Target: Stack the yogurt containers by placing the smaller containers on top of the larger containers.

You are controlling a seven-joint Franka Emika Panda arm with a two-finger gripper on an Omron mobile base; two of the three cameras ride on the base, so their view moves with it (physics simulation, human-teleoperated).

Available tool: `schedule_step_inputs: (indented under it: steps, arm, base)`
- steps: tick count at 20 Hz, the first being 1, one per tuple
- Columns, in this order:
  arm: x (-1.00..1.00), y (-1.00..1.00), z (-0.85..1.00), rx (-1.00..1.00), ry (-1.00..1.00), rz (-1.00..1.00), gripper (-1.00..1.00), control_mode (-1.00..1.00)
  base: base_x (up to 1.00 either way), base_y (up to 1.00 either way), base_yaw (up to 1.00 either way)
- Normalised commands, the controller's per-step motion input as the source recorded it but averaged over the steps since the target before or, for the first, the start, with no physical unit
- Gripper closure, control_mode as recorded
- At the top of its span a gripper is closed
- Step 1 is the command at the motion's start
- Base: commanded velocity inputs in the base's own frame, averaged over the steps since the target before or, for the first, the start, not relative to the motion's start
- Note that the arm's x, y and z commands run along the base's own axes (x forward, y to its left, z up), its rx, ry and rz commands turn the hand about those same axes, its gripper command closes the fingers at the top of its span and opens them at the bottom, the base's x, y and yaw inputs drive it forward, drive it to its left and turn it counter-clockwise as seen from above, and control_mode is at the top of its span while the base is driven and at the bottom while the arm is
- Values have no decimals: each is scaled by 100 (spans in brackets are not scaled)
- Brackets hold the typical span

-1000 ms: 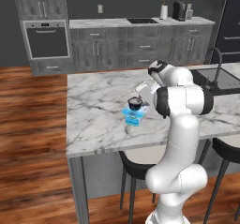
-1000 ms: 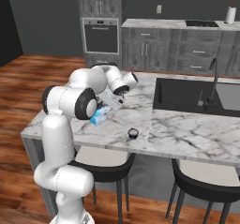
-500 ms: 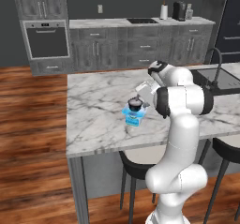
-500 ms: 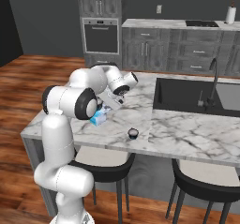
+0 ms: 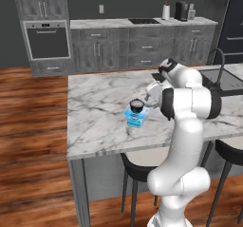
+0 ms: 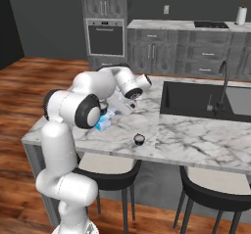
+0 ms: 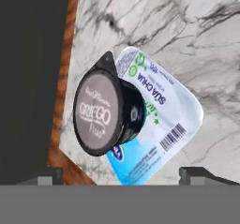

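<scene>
- Spread wide, the pincer [image 7: 122,174] held nothing; in the hand view its two dark tips [image 7: 47,176] stood far apart at the bottom, one on either side of the stacked pair and clear of both.
- White and folded, the arm [image 5: 182,140] rose from the floor beside the island, bent sharply at its dark elbow and reached its wrist forward and down over the marble counter [image 5: 95,107].
- From the right base view the hand sat just above and beside the light-blue tub [image 6: 103,124], which the arm partly hid.
- Three yogurt containers were counted: one light-blue tub [image 5: 135,118] and two dark round cups.
- Resting on top of the tub, the wider dark cup [image 5: 137,105] had its pale lid [image 7: 97,115] facing the hand camera.
- Alone on the marble stood the tinier dark cup [image 6: 139,139], well apart from the stack and near the counter's front edge.
- Near the front edge too was the stack, with open marble behind it and to its left.
- One sink basin [image 6: 201,98] with a dark faucet [image 6: 221,83] was set into the counter beyond the small cup.
- Two dark stools [image 6: 215,189] stood under the front overhang.
</scene>
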Motion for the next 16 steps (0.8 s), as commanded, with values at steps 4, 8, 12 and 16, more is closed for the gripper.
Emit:
schedule_step_inputs:
  steps: [4,8,12,16]
  arm:
    - [-46,-23,41,0,-6,0,-100,-100]
    - [-62,-6,36,-3,-10,0,-100,-100]
    - [-57,-7,22,-6,-8,0,-100,-100]
    - [-61,-1,26,-9,-5,0,-100,-100]
  base:
    - [0,0,0]
    - [0,0,0]
    - [0,0,0]
    - [0,0,0]
